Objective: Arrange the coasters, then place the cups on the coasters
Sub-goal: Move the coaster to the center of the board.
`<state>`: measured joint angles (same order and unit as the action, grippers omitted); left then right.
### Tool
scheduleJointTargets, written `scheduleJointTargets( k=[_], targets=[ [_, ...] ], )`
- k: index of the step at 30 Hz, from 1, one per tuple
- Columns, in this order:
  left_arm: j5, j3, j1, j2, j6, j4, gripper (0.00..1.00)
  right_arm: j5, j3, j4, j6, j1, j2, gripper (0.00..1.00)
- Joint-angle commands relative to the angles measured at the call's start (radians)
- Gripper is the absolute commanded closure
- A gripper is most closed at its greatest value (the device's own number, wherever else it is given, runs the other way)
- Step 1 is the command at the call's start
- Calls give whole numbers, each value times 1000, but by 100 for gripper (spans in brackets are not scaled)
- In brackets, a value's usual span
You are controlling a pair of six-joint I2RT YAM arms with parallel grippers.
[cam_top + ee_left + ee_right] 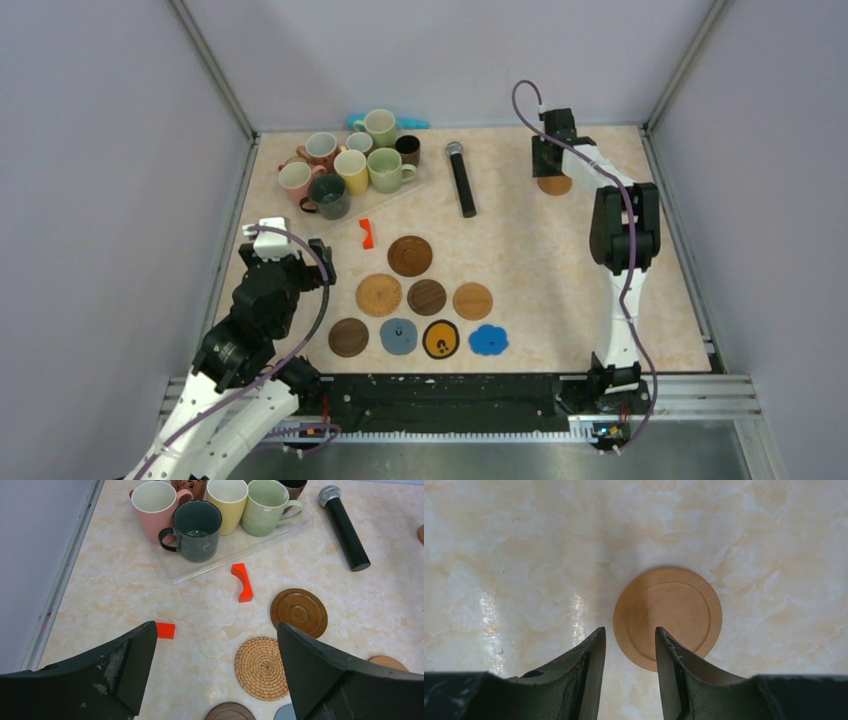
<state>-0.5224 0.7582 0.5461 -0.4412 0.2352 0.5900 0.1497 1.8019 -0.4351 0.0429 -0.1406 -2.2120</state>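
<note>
Several cups stand on a clear tray (172, 570) at the back left, among them a pink cup (296, 182), a dark green cup (330, 196), a yellow cup (351, 170) and a pale green cup (386, 169). Several coasters lie mid-table: a large dark brown one (410, 255), a woven one (379, 295), a grey-blue one (398, 335), a black-and-yellow one (441, 339) and a blue scalloped one (488, 340). My left gripper (216, 630) hangs wide open and empty left of the woven coaster (262, 668). My right gripper (629, 630) is open at the back right, its fingers astride the near-left edge of a flat tan coaster (667, 615).
A black microphone (461, 178) lies right of the tray. A curved red-orange piece (242, 582) and a small red block (165, 630) lie near the left gripper. A blue object (412, 123) sits behind the cups. Grey walls and metal rails enclose the table.
</note>
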Motion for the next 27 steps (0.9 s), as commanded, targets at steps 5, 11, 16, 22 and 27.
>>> scheduleJointTargets(
  k=[5, 11, 16, 22, 27],
  targets=[
    [-12, -5, 3, -14, -10, -42, 5, -55, 69, -37, -4, 14, -59, 59],
    [-12, -3, 3, -16, -11, -44, 5, -79, 60, -50, 3, 15, -75, 60],
    [-13, -5, 2, -15, -11, -43, 5, -91, 24, -57, 19, 15, -66, 65],
    [-9, -4, 2, -16, -12, -45, 5, -117, -56, -47, 43, 15, -12, 72],
    [-11, -4, 2, -16, -13, -45, 5, -142, -122, -44, 84, 15, 33, 76]
  ],
)
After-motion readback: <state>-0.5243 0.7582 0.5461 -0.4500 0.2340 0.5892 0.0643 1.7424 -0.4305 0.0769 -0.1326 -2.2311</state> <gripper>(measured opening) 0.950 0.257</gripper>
